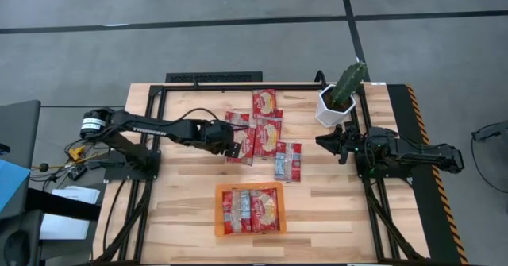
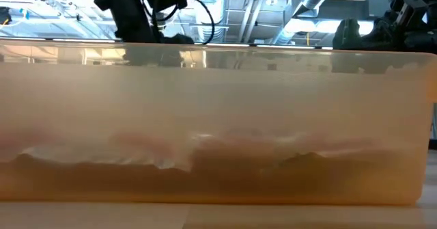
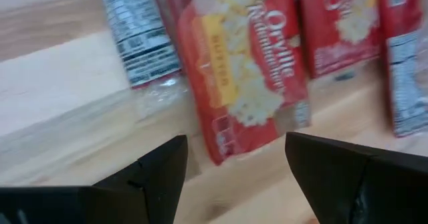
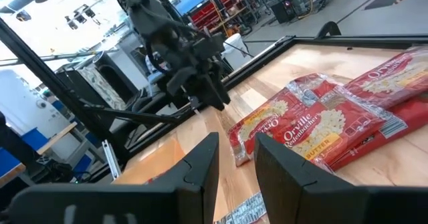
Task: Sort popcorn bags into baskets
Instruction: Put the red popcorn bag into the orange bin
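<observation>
Beside loose popcorn bags (image 1: pixel 265 136), left gripper (image 1: pixel 232 150)

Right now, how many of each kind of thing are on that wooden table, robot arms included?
Red popcorn bags: about 8, some overlapping
Orange plastic tray: 1
White pot with cactus: 1
Dark robot arms: 2
Total: about 12

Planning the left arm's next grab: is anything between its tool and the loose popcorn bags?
Nothing visible. The left tool hangs open right at the loose popcorn bags, bare wood between them.
</observation>
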